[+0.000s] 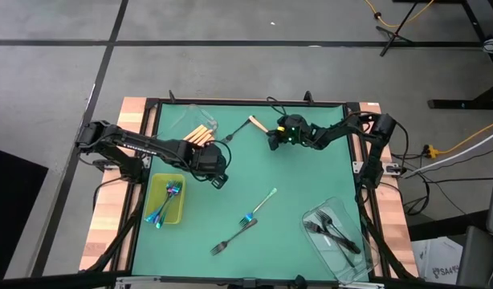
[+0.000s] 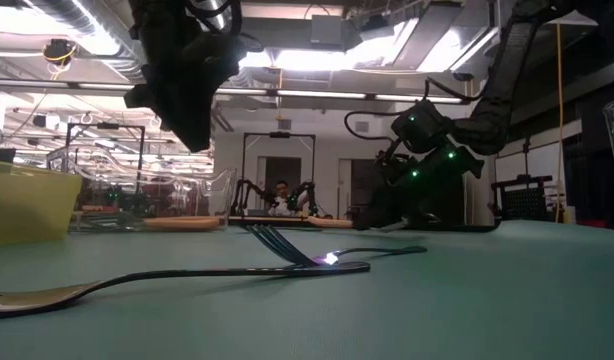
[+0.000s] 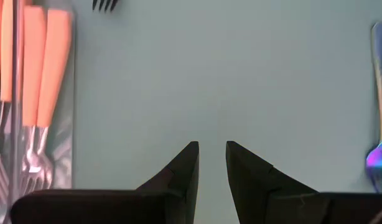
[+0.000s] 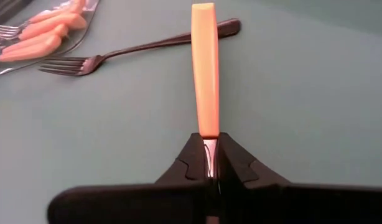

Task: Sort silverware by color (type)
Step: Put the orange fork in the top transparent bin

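I found the orange-handled fork [image 4: 204, 68] at the desk's [image 1: 311, 185] far side, pinched at its neck by the right gripper [image 4: 211, 163], jaws pressed onto it. A dark fork [image 4: 135, 50] lay just beyond it. The left gripper [image 3: 211, 163] hovered beside the clear tub [image 1: 200, 128], jaws slightly spread, holding nothing.

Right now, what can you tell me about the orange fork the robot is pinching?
The orange fork has a flat, smooth orange handle that looks like plastic, and a shiny metal neck. The right gripper is shut on that neck, so the prongs are hidden. The handle points straight away from the fingers, toward a dark fork lying on the green table. Whether the two forks touch is unclear.
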### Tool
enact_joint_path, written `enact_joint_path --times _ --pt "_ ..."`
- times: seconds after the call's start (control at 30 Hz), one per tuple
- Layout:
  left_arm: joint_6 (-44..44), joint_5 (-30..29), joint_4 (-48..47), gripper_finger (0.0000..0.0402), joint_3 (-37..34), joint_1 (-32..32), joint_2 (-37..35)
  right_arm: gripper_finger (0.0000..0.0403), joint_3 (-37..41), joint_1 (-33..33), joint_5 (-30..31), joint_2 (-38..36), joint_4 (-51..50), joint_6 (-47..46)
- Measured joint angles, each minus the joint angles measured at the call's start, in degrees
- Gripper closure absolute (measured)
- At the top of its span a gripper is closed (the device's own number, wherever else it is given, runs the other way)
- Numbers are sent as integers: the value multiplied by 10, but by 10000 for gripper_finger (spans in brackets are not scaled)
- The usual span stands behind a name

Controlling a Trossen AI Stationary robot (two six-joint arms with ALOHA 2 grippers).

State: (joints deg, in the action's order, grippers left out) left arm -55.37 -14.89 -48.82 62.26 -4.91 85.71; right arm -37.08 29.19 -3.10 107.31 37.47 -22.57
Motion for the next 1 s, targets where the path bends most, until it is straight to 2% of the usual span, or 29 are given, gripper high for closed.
enact_joint_path --times 0.3,0.53,0.7,1.0 --pt "0 -26 38 327 0 0 0 400 0 0 -9 -1 10 -9" --pt "0 -48 50 327 0 0 0 400 -1 0 -78 -2 79 -74" --pt "0 -94 91 327 0 4 0 400 -1 0 -115 -2 142 -112" --pt "3 -198 210 327 0 38 0 400 -1 -5 -118 -2 209 -153"
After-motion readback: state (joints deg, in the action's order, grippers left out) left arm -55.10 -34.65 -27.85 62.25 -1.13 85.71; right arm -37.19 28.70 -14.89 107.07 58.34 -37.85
